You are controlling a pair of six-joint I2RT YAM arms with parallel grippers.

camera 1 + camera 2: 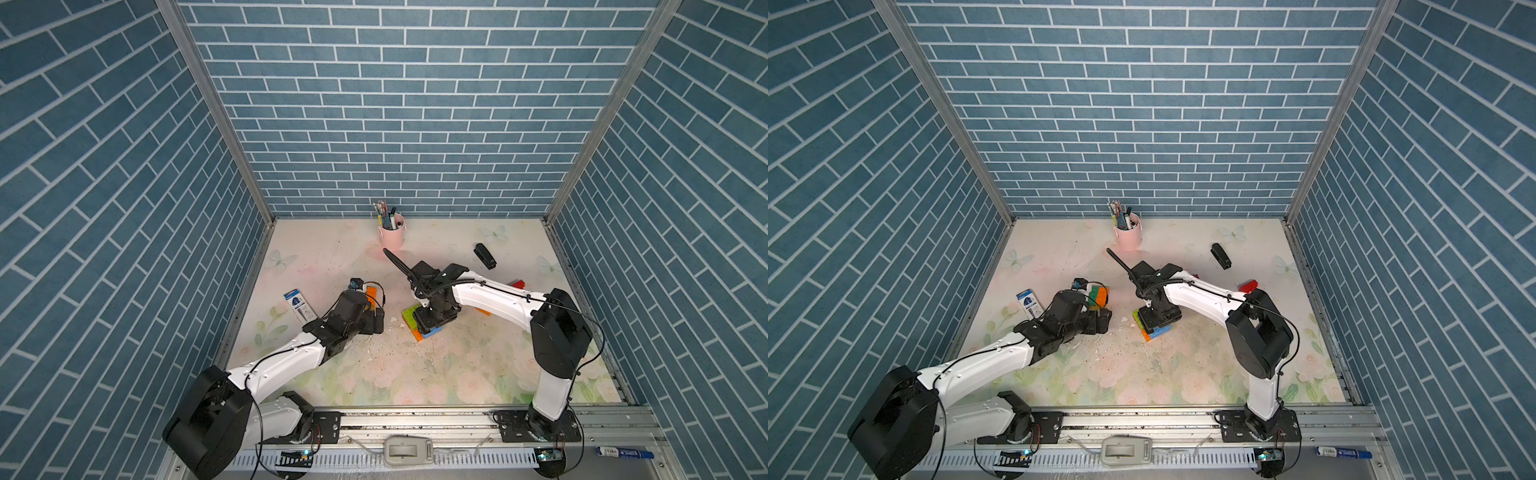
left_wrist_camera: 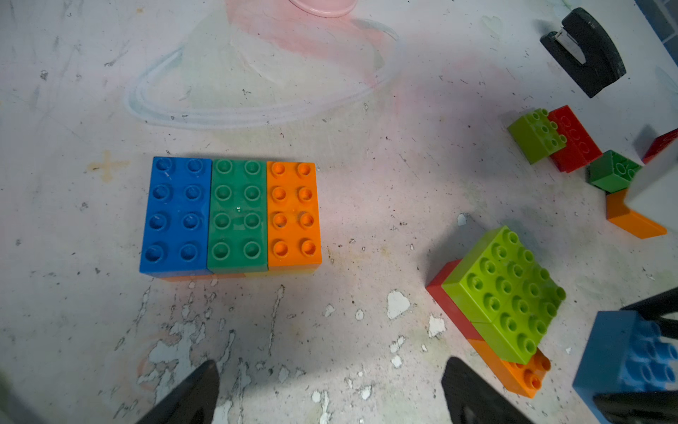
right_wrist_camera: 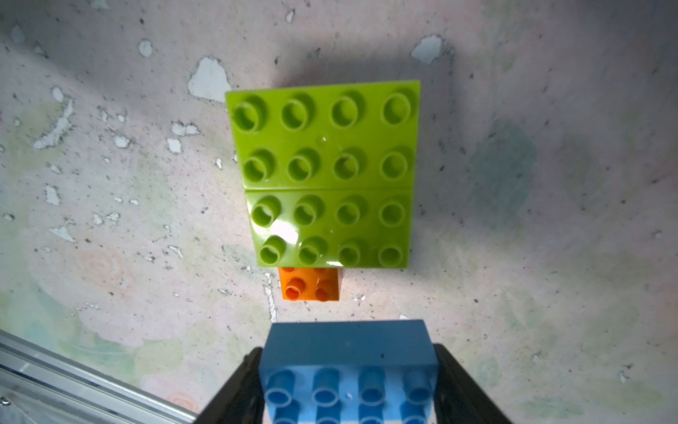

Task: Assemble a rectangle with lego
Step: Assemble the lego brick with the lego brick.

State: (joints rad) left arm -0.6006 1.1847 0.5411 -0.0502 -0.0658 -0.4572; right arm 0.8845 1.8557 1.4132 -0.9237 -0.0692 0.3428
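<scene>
A flat lego slab of blue, green and orange bricks (image 2: 231, 216) lies on the table ahead of my left gripper (image 2: 330, 392). That gripper is open with only bare table between its fingers. My right gripper (image 3: 348, 389) is shut on a light blue brick (image 3: 348, 363), held just above the table. Beside it stand two lime bricks (image 3: 326, 176) joined side by side on an orange brick (image 3: 310, 288) and a red brick (image 2: 449, 293). In both top views the right gripper (image 1: 434, 320) hangs over this stack (image 1: 411, 316), and the left gripper (image 1: 1098, 322) sits near the slab (image 1: 1099, 296).
Loose lime (image 2: 533, 136), red (image 2: 578, 141), green (image 2: 612, 172) and orange (image 2: 633, 222) bricks lie under the right arm. A black stapler (image 1: 484, 255) is at the back right, a pink pen cup (image 1: 392, 232) at the back middle, a blue packet (image 1: 300, 307) by the left wall.
</scene>
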